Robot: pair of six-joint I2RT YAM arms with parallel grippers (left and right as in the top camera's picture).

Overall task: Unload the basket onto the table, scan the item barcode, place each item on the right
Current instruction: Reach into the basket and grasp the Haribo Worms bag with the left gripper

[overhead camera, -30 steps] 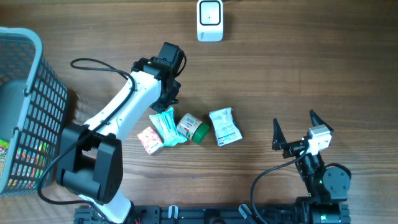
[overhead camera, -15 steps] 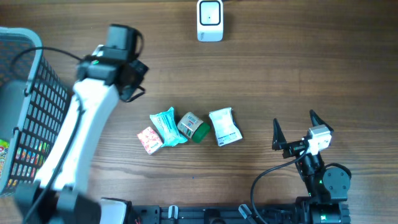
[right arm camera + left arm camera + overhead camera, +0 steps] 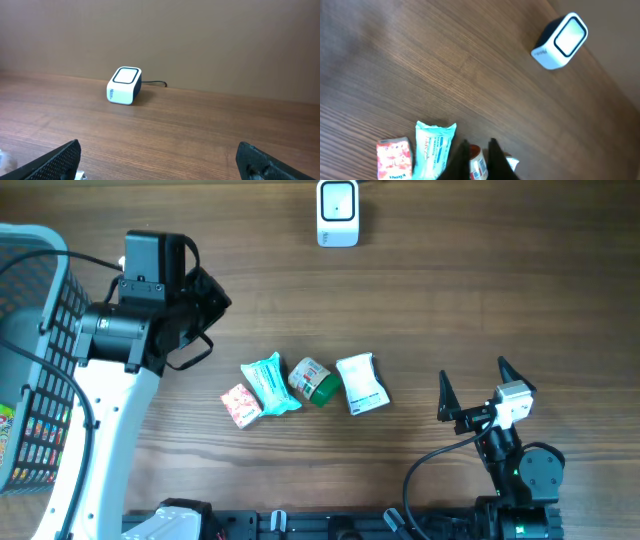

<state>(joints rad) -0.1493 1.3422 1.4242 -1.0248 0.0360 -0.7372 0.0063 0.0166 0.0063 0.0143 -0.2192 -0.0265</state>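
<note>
Right pincer [image 3: 473, 372] sits at the near right edge of the counter [image 3: 480, 290], spread wide, nothing in it. Bare wood all around it and off to the right edge.

Mid-counter there is a row of four items, none picked up: pink packet [image 3: 240, 405], teal pouch [image 3: 268, 383], green-capped can [image 3: 312, 381], white packet [image 3: 361, 383]. The first three touch or overlap, and the white packet is just beside the can.

Left pincer [image 3: 478, 150] is raised above the counter, up-left of the row, pressed together and gripping nothing. In its wrist view the tips hang over the can.

Basket [image 3: 40, 350] takes the left edge, close by the left arm.

Scanner [image 3: 337, 212] is at the far edge, centre, well apart from the row, with an open strip of counter between.
</note>
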